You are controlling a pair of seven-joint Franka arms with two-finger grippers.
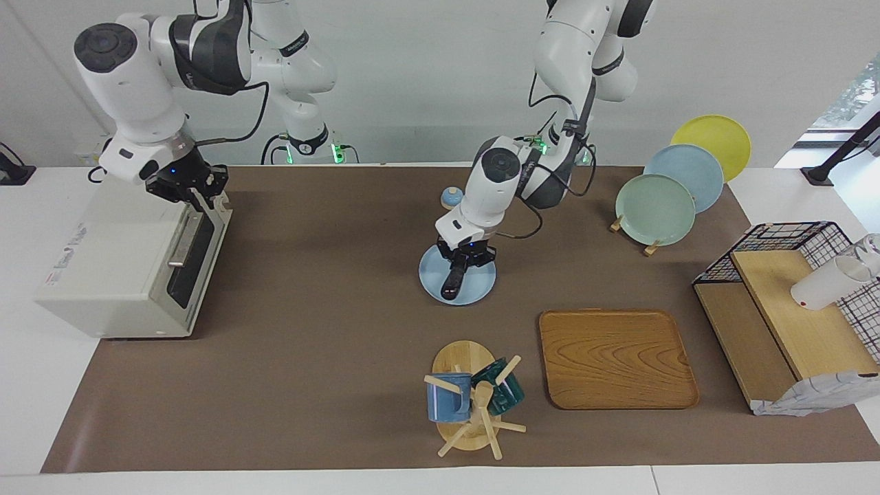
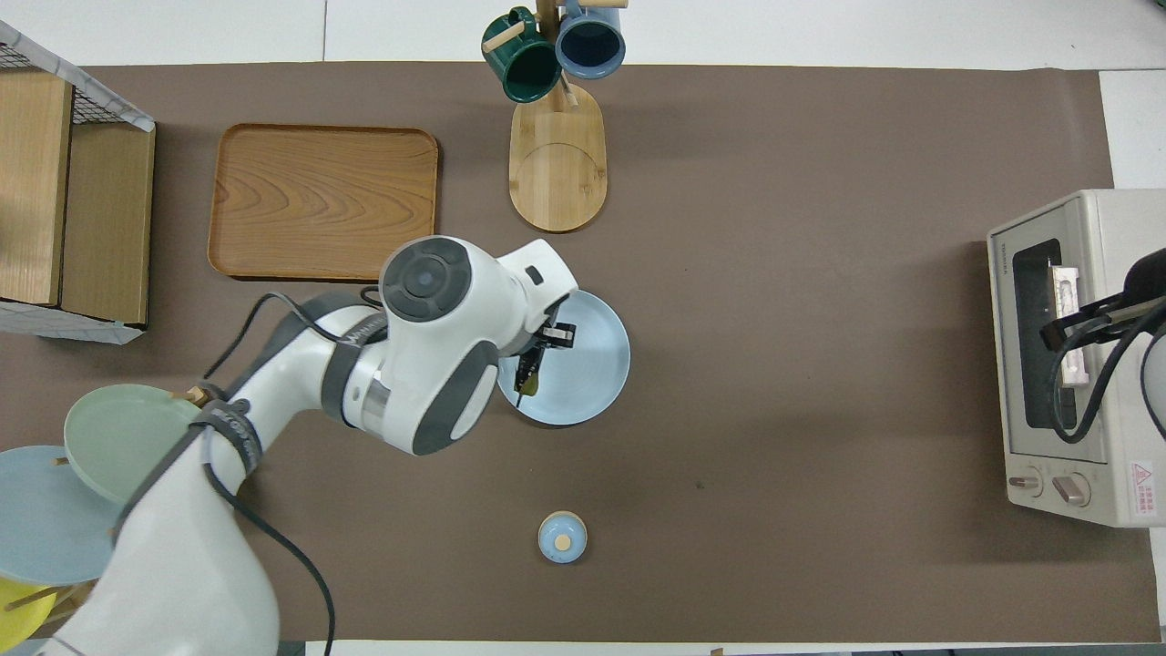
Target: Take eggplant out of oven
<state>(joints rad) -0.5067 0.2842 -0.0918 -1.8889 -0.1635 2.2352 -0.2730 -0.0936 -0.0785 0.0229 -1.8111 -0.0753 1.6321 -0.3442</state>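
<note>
The eggplant (image 1: pixel 452 283) is held just over a light blue plate (image 1: pixel 481 285) at the table's middle; in the overhead view only its green stem end (image 2: pixel 527 375) shows over the plate (image 2: pixel 592 364). My left gripper (image 1: pixel 469 261) is low over the plate, closed on the eggplant, and also shows in the overhead view (image 2: pixel 545 342). The off-white oven (image 1: pixel 117 261) stands at the right arm's end with its door (image 1: pixel 196 254) closed. My right gripper (image 1: pixel 196 187) is open just above the door's top edge. In the overhead view it (image 2: pixel 1070 326) is over the oven (image 2: pixel 1116 219).
A mug tree (image 1: pixel 471 395) with two mugs and a wooden tray (image 1: pixel 615 357) lie farther from the robots than the plate. A small blue lid (image 1: pixel 450 198) sits nearer the robots. A plate rack (image 1: pixel 656 206) and wire basket shelf (image 1: pixel 790 289) are at the left arm's end.
</note>
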